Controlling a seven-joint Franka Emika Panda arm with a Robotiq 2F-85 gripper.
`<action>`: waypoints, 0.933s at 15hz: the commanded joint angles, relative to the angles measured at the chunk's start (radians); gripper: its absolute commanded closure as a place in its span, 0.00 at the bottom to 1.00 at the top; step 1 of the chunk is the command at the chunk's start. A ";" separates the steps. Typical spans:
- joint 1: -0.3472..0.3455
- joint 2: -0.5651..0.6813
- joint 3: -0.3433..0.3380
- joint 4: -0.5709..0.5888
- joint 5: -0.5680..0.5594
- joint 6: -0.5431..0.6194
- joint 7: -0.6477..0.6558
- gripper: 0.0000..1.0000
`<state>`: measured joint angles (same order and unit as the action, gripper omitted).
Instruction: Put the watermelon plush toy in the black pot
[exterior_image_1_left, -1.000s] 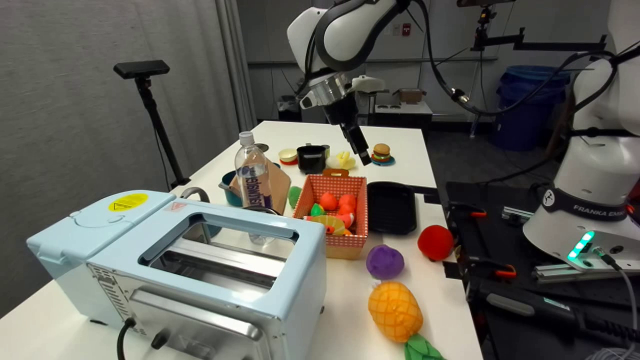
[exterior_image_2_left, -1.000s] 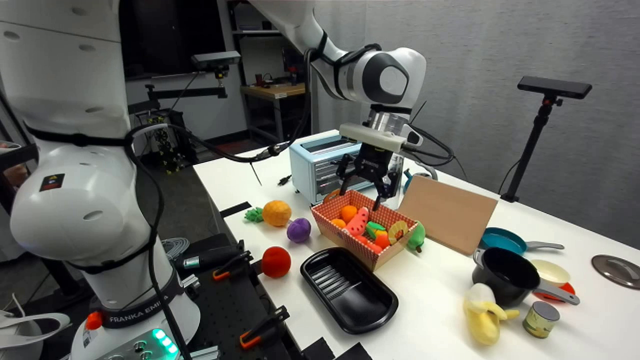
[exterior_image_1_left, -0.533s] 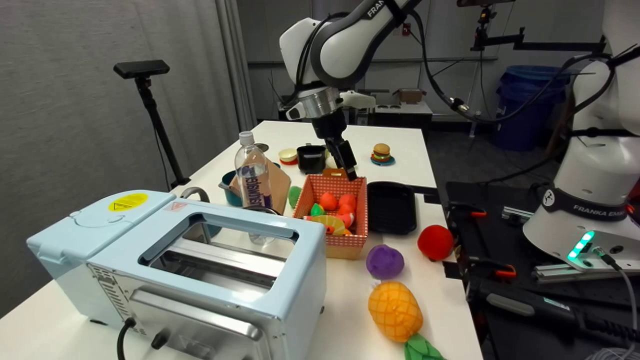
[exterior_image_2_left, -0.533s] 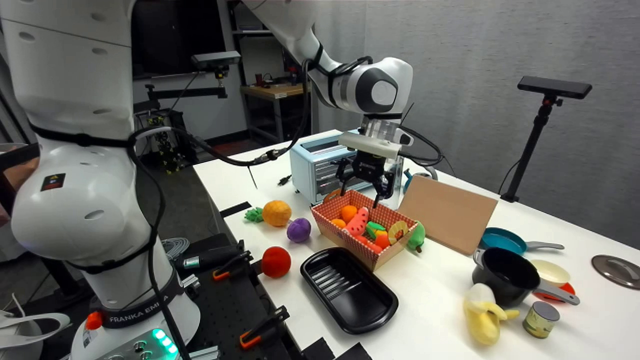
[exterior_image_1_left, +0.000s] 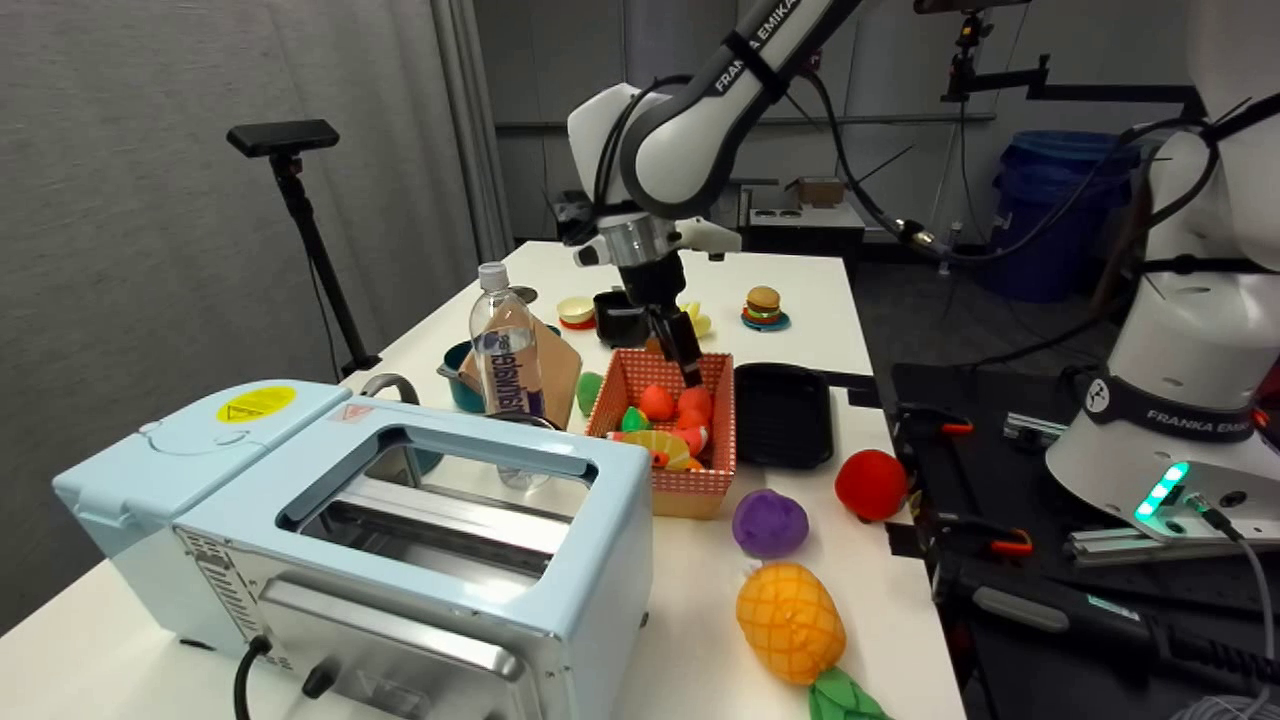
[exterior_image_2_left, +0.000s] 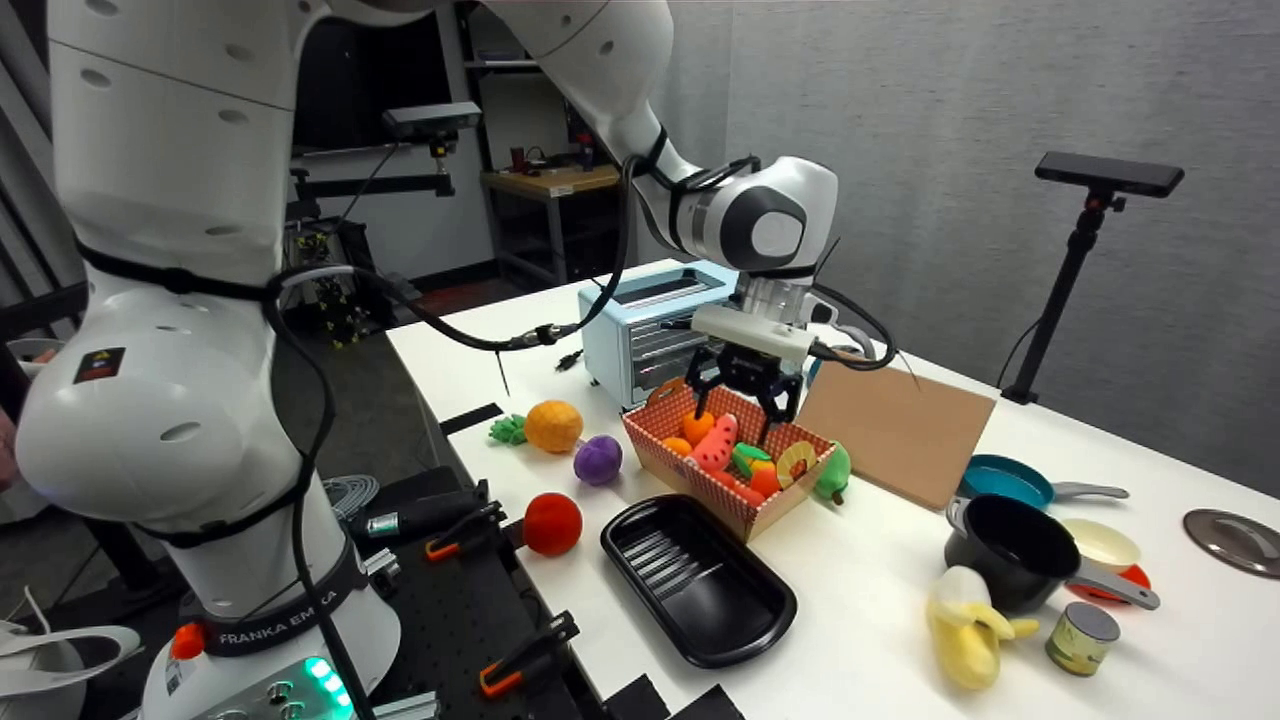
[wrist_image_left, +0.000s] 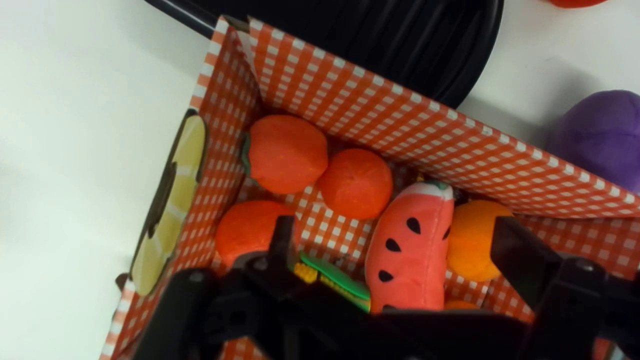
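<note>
One watermelon plush toy (wrist_image_left: 411, 247), seeded red, lies in the checked basket (wrist_image_left: 370, 112), lower centre-right of the wrist view, long axis near upright there, across the closing line of the empty gripper (wrist_image_left: 395, 234), whose jaws stand spread to either side.

The watermelon toy (wrist_image_left: 417, 260) is red with black seed marks, the pot (exterior_image_2_left: 1000, 577) black
</note>
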<state>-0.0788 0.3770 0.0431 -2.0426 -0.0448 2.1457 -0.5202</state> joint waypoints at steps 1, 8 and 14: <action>-0.031 0.038 0.006 -0.028 0.019 0.028 -0.044 0.00; -0.035 0.112 0.029 -0.019 0.027 0.025 -0.040 0.00; -0.017 0.138 0.089 0.007 0.056 0.075 -0.049 0.00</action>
<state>-0.1003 0.4935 0.1063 -2.0575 -0.0154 2.1846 -0.5402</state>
